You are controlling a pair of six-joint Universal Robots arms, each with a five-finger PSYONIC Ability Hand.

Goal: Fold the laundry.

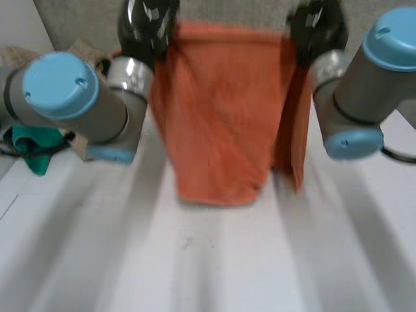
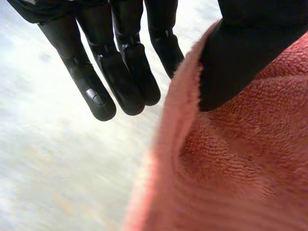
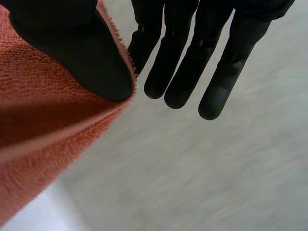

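The orange towel (image 1: 218,123) hangs spread between the two arms over the white bench (image 1: 208,266), with one side folded back behind its right edge. The left robot hand (image 1: 144,26) grasps one upper corner and the right robot hand (image 1: 316,26) the other, each pinching the terry edge under its thumb with the other fingers straight. A green cloth (image 1: 29,146) lies crumpled at the bench's left side.

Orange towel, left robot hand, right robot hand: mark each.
orange towel (image 1: 218,130), head view, middle of the cloth.
left robot hand (image 2: 125,77), left wrist view, a finger.
right robot hand (image 3: 185,77), right wrist view, a finger.
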